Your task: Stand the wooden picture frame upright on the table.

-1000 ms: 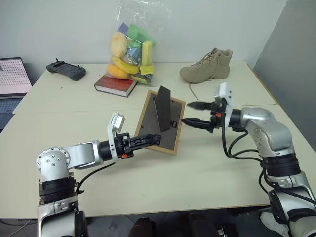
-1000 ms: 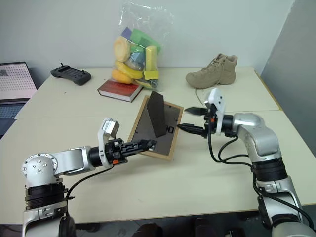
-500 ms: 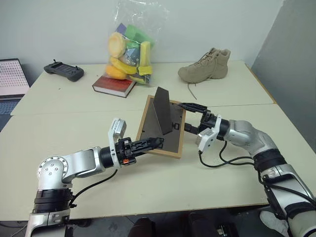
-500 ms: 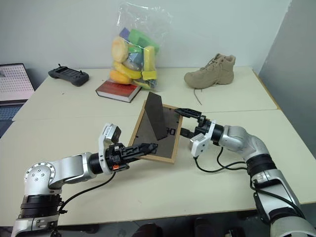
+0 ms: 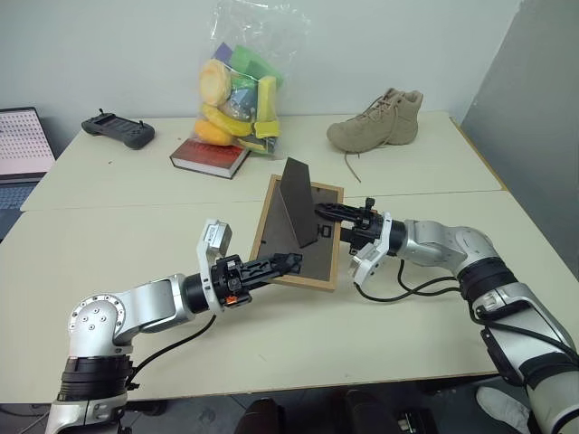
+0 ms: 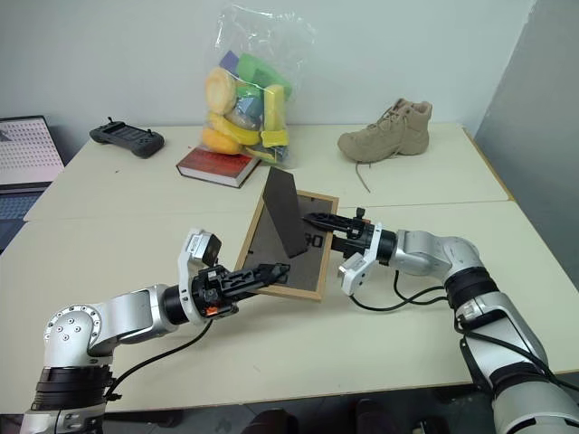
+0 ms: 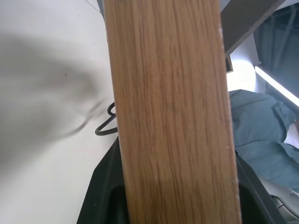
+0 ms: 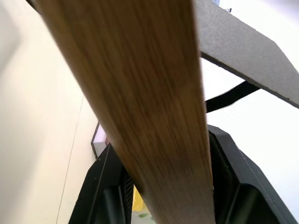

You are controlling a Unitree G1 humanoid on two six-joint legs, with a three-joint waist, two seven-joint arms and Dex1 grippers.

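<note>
Both end effectors grip your small light-wood picture frame [image 5: 299,237], dark brown back and raised prop facing up: the left end effector [image 5: 288,262] is clamped on the near-left edge, the right end effector [image 5: 327,213] on the right edge. You see it tilted over the middle of the pale cream bench [image 5: 389,312], mostly in front of the seam. Wrist views show wood grain between black fingers [image 8: 100,186], which the head views lack. Whether its lower edge touches the bench is unclear.
</note>
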